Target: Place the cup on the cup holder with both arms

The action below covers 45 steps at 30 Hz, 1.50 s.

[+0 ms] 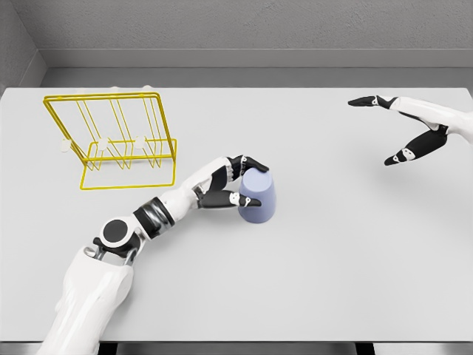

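1. Lavender cup [259, 198] upside down at table [355, 266] centre, gripped by left hand [230, 183].
2. Yellow wire cup holder [118, 140] far left, well apart.
3. Right hand [403, 129] far right, fingers spread wide, empty.

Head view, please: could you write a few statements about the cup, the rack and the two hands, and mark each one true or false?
1. The left hand is wrapped around the lavender cup. True.
2. The cup hangs on the yellow wire cup holder. False: it stands on the table, to the holder's right.
3. The right hand holds the cup. False: it is open and empty at the far right.
4. The holder is on the table's left side. True.
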Each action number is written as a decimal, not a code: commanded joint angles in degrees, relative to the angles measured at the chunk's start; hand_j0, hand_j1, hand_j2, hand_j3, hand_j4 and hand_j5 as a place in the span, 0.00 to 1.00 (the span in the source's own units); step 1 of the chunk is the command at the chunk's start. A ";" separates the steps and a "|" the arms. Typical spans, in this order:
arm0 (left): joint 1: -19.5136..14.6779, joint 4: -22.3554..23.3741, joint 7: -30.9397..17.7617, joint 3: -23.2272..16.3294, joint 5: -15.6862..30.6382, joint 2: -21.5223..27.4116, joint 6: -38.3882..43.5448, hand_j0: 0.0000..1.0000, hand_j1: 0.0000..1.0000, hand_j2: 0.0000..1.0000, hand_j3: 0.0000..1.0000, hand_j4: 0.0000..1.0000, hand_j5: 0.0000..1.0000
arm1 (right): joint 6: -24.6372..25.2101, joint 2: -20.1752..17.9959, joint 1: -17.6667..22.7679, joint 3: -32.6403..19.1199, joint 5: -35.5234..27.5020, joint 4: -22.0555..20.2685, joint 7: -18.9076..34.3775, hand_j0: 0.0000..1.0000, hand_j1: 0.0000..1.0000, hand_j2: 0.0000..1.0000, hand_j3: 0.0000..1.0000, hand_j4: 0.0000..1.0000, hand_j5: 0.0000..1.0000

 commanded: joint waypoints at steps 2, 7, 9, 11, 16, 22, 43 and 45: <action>0.00 -0.45 -0.02 0.04 0.32 -0.08 -0.02 0.51 0.51 0.51 0.51 0.51 0.51 | 0.09 -0.03 0.00 -0.13 -0.35 -0.03 -0.02 1.00 1.00 1.00 1.00 1.00 1.00; 1.23 -4.67 -0.02 1.01 1.11 0.53 -0.20 0.51 0.51 0.51 0.51 0.51 0.51 | 0.09 0.06 -0.09 -0.83 -0.35 0.50 -0.02 1.00 1.00 1.00 1.00 1.00 1.00; 2.20 -8.27 -0.02 1.54 1.29 0.62 -0.20 0.51 0.51 0.51 0.51 0.51 0.51 | 0.09 0.06 0.00 -1.80 -0.44 0.67 -0.02 1.00 1.00 1.00 1.00 1.00 1.00; 2.20 -10.73 -0.02 2.33 1.90 1.06 -0.20 0.51 0.51 0.51 0.51 0.51 0.51 | 0.09 0.06 0.00 -1.80 -0.44 0.67 -0.02 1.00 1.00 1.00 1.00 1.00 1.00; 2.02 -15.30 -0.02 2.77 4.71 4.05 -0.11 0.51 0.51 0.51 0.51 0.51 0.51 | 0.09 -0.12 -0.44 -1.98 7.64 0.76 -0.02 1.00 1.00 1.00 1.00 1.00 1.00; 1.14 -16.36 -0.02 3.65 7.61 5.54 0.06 0.51 0.51 0.51 0.51 0.51 0.51 | 0.09 0.50 -0.62 -3.47 8.17 0.76 -0.02 1.00 1.00 1.00 1.00 1.00 1.00; -3.69 -19.08 -0.02 7.69 16.32 13.19 0.24 0.51 0.51 0.51 0.51 0.51 0.51 | 0.09 0.67 -0.53 -3.47 8.17 1.55 -0.02 1.00 1.00 1.00 1.00 1.00 1.00; -4.39 -19.26 -0.02 7.87 18.16 14.77 0.15 0.51 0.51 0.51 0.51 0.51 0.51 | 0.09 0.67 -0.53 -3.47 8.17 1.55 -0.02 1.00 1.00 1.00 1.00 1.00 1.00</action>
